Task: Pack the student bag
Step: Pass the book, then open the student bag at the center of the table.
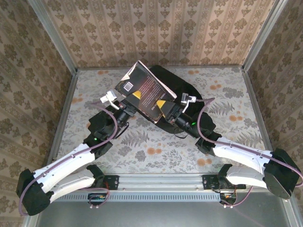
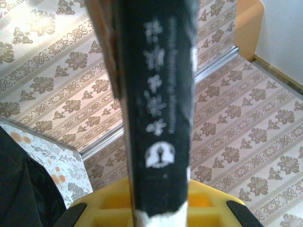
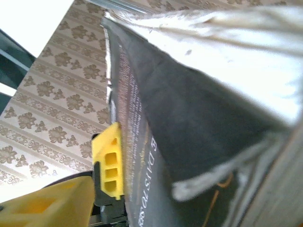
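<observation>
The student bag, a single soft black pack, lay at the middle of the surface's far edge. It was largely hidden behind one book held up off the surface just in front of it. The book was black-covered, with a white barcode label near its upper left corner and a brownish band along its top, and it sat tilted, its lower edge toward the near side. Two arms reached in from the near edge, one to each lower side of the book. The left claw was clenched on the book's left part. In the left wrist view the black spine with pale lettering rose straight from between its yellow fingers, and a dark patch of the bag showed at the lower left. The right claw sat at the book's lower right edge. In the right wrist view one yellow finger lay against the printed cover, with the page edges fanned pale above. Whether that claw was clamped on the book or merely resting against it could not be told.
</observation>
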### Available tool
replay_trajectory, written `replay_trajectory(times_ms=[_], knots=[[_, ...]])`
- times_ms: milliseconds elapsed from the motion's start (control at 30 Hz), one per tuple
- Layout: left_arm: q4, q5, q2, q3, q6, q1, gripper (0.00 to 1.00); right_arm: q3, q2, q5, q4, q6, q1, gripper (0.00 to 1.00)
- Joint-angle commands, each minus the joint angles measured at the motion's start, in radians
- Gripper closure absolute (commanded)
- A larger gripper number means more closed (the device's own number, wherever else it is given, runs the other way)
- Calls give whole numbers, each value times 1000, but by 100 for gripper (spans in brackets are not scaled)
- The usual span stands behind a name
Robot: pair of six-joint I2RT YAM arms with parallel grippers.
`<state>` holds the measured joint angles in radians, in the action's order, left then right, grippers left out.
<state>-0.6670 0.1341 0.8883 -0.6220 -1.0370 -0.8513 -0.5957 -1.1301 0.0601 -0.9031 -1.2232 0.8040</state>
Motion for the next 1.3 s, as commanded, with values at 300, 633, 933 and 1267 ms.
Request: replay_trajectory(times_ms=[300, 633, 933, 1267], knots=[[-53, 15, -4, -7, -31, -7, 100, -27, -14, -26, -80, 21, -16, 84], [419, 69, -57, -77, 162, 13, 57, -31, 272, -195, 567, 283, -67, 100], [983, 22, 298, -478, 657, 2, 50, -221, 392, -359, 1258, 489, -206, 100], [1312, -8, 719, -898, 1047, -175, 27, -349, 469, -584, 1505, 581, -321, 100]])
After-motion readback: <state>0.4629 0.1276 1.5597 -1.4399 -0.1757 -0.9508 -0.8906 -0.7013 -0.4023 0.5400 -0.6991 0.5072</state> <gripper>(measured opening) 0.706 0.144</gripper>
